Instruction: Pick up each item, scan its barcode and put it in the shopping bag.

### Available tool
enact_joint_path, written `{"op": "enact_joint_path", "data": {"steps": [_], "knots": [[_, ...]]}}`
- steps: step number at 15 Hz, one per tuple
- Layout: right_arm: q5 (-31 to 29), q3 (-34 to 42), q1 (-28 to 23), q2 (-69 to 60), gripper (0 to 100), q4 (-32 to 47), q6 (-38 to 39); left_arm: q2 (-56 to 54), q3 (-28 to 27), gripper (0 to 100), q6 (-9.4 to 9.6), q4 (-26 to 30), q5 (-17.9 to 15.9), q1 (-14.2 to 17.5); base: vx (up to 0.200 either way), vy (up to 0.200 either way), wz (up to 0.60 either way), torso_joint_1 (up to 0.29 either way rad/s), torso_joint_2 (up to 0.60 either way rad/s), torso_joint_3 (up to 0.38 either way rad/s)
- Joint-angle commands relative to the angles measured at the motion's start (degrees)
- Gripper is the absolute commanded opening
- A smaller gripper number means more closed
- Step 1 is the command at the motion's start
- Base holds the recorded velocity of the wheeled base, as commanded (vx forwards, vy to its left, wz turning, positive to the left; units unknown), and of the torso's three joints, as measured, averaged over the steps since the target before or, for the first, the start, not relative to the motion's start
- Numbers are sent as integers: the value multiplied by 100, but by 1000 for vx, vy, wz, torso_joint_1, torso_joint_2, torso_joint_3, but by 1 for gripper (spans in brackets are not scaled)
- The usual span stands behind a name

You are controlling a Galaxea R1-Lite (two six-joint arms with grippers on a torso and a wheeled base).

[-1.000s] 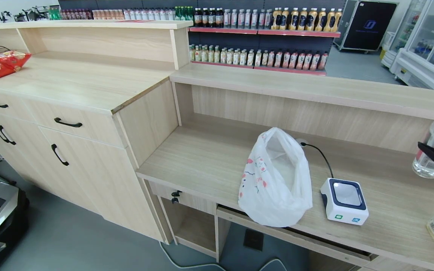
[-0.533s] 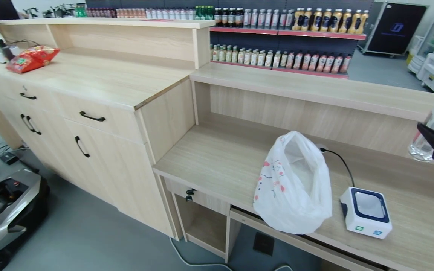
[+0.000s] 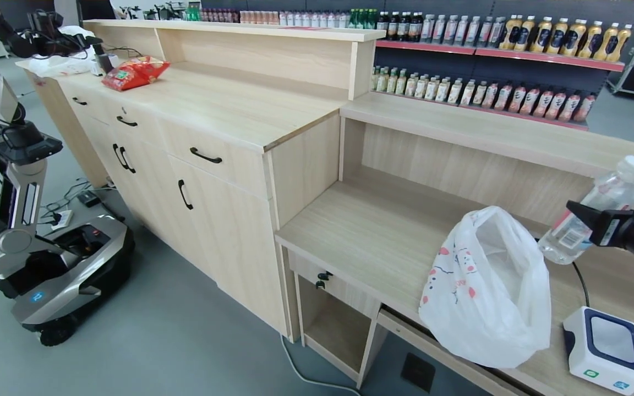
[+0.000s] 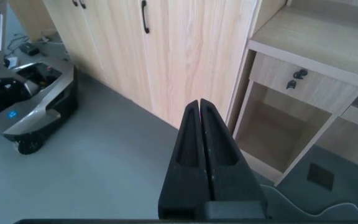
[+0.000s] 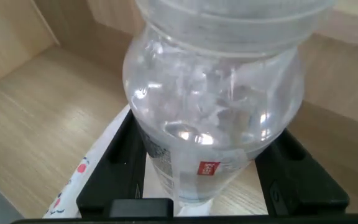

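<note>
1. Gripping the clear water bottle [image 3: 611, 190] low on its body, the right claw [image 3: 578, 220] is clenched on it, with a black finger on either side. The bottle hangs tilted in the air above the table [image 3: 383, 231], base toward the shopping bag [image 3: 487, 291] and cap up and away.
2. That hold looks like the first risk. The plastic is smooth and round and the water adds weight, so a further tilt could let the bottle turn or slide between the fingers.
3. The scanner [image 3: 603, 346] sits by the table's front edge with its window facing up. If the white label patch near the bottle's base is not turned toward that window, the scan probably fails. Since the bag is the nearer target, the bottle could also go in unscanned.
4. The scanner's black cable [image 3: 580, 280] runs back beneath the bottle. A low sweep could snag it and drag the scanner toward the edge.
5. The bag is soft and slumped at the front edge with its mouth open upward. The bottle's base could catch and fold the rim, or a hard drop could topple the bag off the table.
6. The left claw [image 4: 201, 124] is closed on nothing and hangs over the floor, well apart. It cannot steady the bag.
</note>
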Motion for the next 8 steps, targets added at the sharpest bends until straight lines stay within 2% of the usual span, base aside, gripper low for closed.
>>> {"op": "enact_joint_path", "data": {"steps": [1, 4, 8], "knots": [[10, -276, 254, 794, 0, -266, -20, -2, 0, 0, 2, 0, 4, 0, 0, 0, 0, 0, 0, 0], [-7, -672, 351, 1453, 0, -486, -336, -2, 0, 0, 2, 0, 4, 0, 0, 0, 0, 0, 0, 0], [1, -716, 359, 2068, 0, -705, -582, -2, 0, 0, 2, 0, 4, 0, 0, 0, 0, 0, 0, 0]]}}
